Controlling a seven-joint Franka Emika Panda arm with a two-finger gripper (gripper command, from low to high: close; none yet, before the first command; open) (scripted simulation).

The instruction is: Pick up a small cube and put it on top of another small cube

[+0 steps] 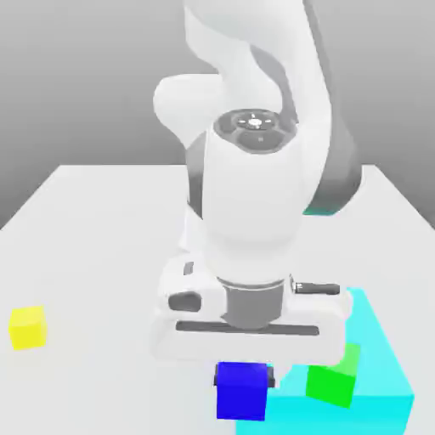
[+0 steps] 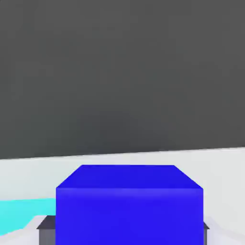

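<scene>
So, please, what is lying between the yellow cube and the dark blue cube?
In the exterior view, no other object lies between the yellow cube and the blue cube, just bare white table.

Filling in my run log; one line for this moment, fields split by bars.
gripper: shut on blue cube | green cube: on cyan block | yellow cube: on table | stacking: not done

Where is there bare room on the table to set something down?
Bare: the white tabletop between the yellow cube and the gripper. Crowded: the exterior view's lower right, with the cyan block, green cube and gripped blue cube.
</scene>
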